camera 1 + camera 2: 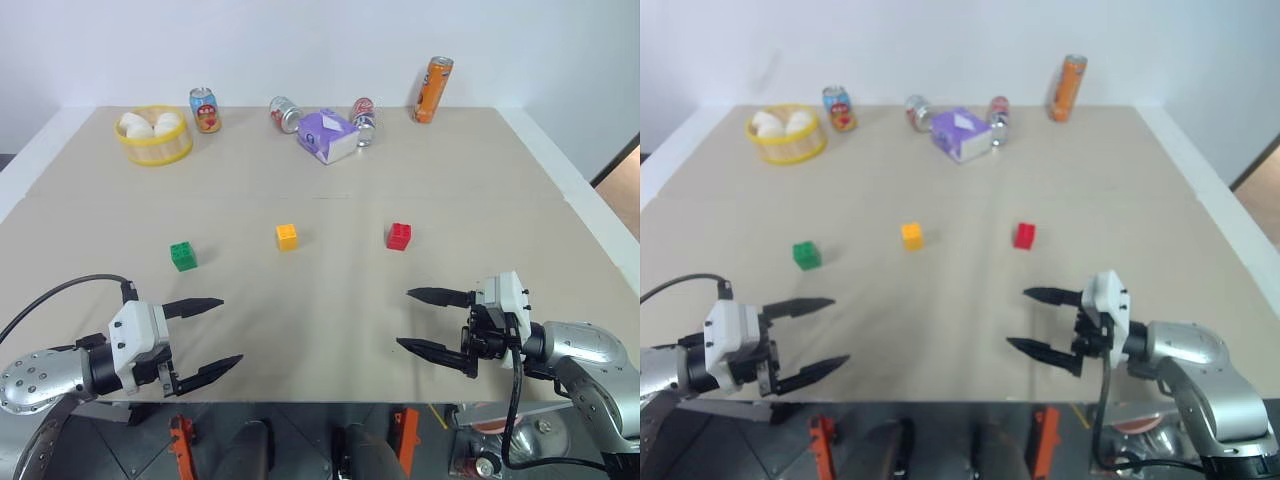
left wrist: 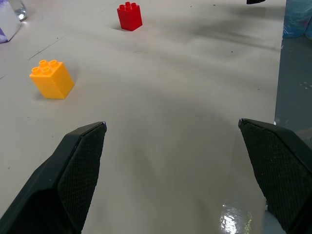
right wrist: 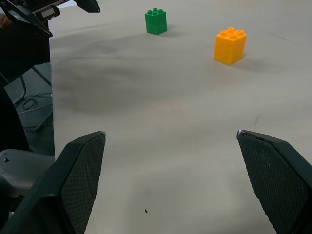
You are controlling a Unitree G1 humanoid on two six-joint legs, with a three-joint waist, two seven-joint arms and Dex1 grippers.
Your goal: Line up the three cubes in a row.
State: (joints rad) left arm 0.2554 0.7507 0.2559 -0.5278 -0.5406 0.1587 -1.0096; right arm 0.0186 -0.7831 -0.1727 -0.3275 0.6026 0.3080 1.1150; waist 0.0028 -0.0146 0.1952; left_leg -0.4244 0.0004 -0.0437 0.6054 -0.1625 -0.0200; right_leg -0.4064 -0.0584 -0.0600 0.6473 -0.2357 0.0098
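Beige tabletop (image 1: 330,320): a matte surface that carries everything here, with both my grippers hovering over its near edge.
Green cube (image 1: 183,256): the leftmost of the three, sitting a little nearer to me than the other two and just beyond my left gripper.
Yellow-orange cube (image 1: 287,237): in the middle, well apart from both the green and the red one; studs up.
Red cube (image 1: 399,236): on the right, roughly level with the yellow-orange one, beyond my right gripper.
Row so far: the three sit loosely side by side with wide gaps, and the green one is out of line toward me.
My left gripper (image 1: 208,335): fingers spread wide, pointing inward over the table, with nothing between them; in my left wrist view only bare table lies between the pads (image 2: 80,170).
My right gripper (image 1: 432,320): also spread wide and empty, pointing inward toward the left one, well short of the red cube.
Far edge: a yellow basket (image 1: 155,148) with white round things in it, a purple carton (image 1: 326,136), an upright orange can (image 1: 434,90), an upright small can (image 1: 206,110) and two more cans (image 1: 285,114) beside the carton.
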